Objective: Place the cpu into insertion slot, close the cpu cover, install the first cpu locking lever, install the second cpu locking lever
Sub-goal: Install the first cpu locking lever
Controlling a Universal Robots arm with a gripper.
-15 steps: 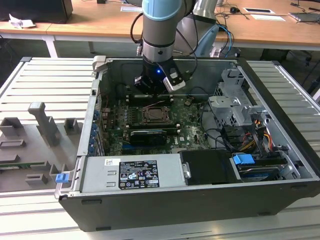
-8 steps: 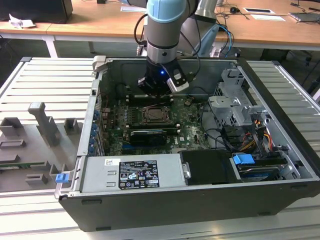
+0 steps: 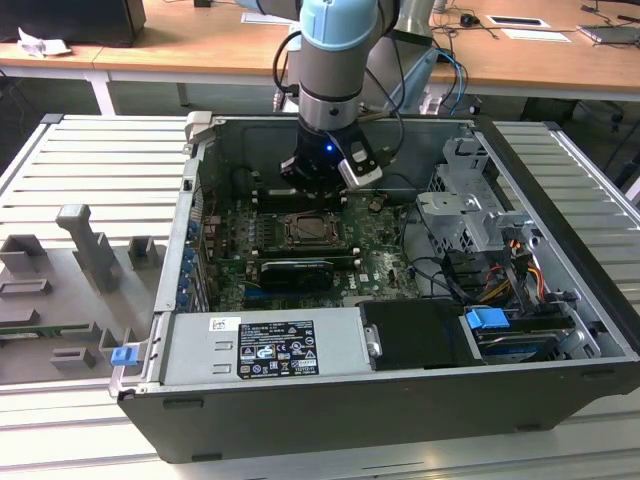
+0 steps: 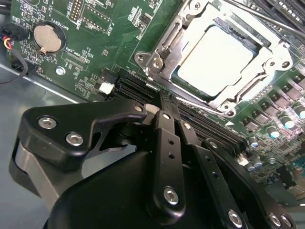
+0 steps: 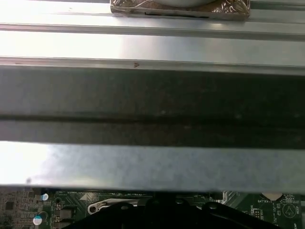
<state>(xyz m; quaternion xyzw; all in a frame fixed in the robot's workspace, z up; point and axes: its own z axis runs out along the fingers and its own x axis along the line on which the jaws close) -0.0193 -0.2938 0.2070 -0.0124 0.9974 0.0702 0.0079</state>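
In the second wrist view the cpu (image 4: 214, 57) shows its pale silver top inside the insertion slot (image 4: 157, 71). The silvery cpu cover (image 4: 167, 43) lies flat around it as a frame. My gripper (image 4: 161, 102) hangs just off one corner of the socket, over the black memory slots (image 4: 136, 88). Its black fingers (image 4: 167, 138) are pressed together with nothing between them. In the exterior view the gripper (image 3: 318, 182) sits low inside the open computer case, just behind the insertion slot (image 3: 313, 232).
A round coin battery (image 4: 45, 38) sits on the green board. A long black card (image 3: 295, 272) lies in front of the socket, with the power supply (image 3: 265, 345) nearer and a drive cage (image 3: 470, 215) at the exterior view's right. The case walls (image 5: 152, 95) stand close by.
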